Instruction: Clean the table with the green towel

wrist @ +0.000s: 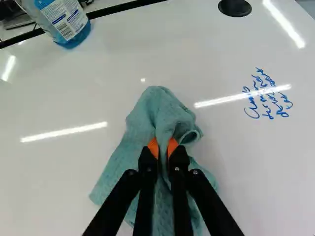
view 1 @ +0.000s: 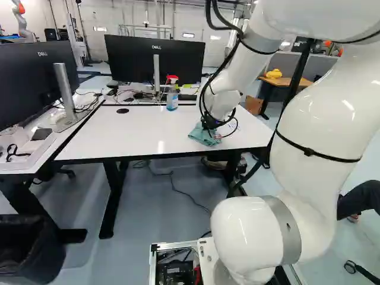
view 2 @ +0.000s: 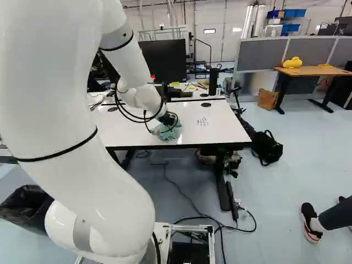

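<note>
My gripper is low over the near part of the white table, its fingers partly hidden by cables and cloth. In the wrist view the gripper is shut on the green towel, with a fold pinched between its orange pads. The rest of the towel spreads crumpled on the tabletop around the fingers. Blue handwriting is on the table to one side of the towel, apart from it; it shows too in the right base view.
A spray bottle with blue liquid stands toward the table's far edge. Behind it are a monitor and cables. A second monitor stands at the left. Another robot is far back. A black bag lies on the floor.
</note>
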Controlling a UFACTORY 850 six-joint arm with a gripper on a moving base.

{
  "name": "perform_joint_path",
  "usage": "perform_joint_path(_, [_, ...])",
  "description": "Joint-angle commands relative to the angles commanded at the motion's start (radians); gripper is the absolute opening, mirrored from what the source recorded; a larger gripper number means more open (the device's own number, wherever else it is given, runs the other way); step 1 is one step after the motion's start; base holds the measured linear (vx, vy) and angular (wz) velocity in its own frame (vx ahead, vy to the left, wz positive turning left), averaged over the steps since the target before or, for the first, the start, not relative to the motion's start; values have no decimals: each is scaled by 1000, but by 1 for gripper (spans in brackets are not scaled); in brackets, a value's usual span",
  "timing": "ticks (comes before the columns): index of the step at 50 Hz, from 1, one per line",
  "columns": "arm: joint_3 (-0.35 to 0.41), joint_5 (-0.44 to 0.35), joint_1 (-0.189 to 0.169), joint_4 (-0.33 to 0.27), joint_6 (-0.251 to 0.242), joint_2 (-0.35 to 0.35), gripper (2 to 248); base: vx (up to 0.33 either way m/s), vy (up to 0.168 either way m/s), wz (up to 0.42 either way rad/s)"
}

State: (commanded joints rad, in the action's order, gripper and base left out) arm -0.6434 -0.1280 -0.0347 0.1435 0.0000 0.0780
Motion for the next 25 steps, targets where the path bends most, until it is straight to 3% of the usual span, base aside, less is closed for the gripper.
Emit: perform_joint_path(25, [131,0,5,0,0,-127,40,0,0,0])
